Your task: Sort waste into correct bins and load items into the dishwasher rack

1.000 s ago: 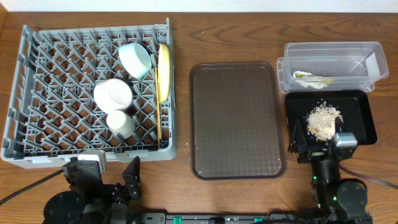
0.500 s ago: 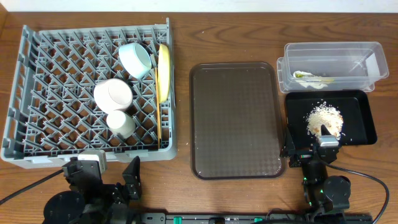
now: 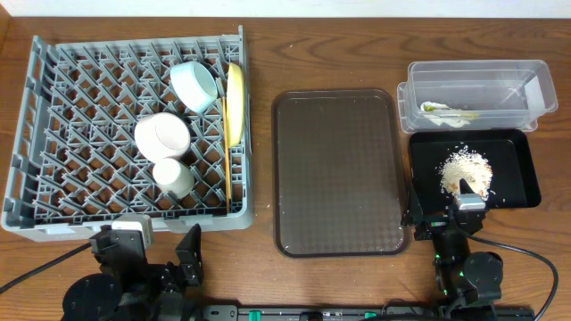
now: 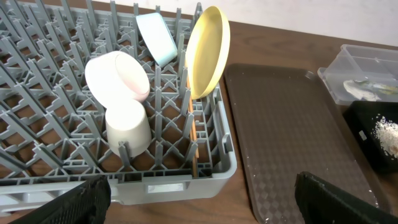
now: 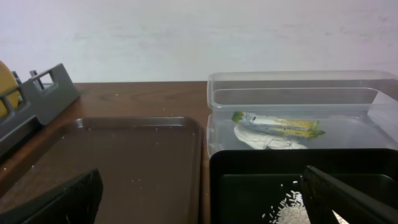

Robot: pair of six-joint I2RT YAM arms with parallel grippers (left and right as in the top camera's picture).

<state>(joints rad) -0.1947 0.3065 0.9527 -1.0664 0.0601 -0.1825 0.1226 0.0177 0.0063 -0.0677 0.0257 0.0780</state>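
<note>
Dishes in the dishwasher rack (image 3: 22, 143), waste in the bins, both grippers empty with jaws spread wide.
The brown serving tray (image 3: 339, 169) lies bare in the middle; left of it stands the rack, holding the light-blue bowl (image 3: 194, 85), white bowl (image 3: 162, 135) and cream cup (image 3: 173, 176); the pale-yellow plate (image 3: 235, 102) stands on edge in the row nearest the tray, the chopsticks (image 4: 191, 134) slotted below it; right of the tray, at its far corner, the clear tub (image 3: 473, 71) holds the green-and-yellow wrapper (image 3: 446, 111); just nearer, the black tray (image 3: 522, 169) holds the rice crumbs (image 3: 466, 169); the left gripper (image 3: 152, 245) hovers near-left of the tray, by the rack's front wall; the right gripper (image 3: 443, 207) sits near-right, over the black tray's near edge.
</note>
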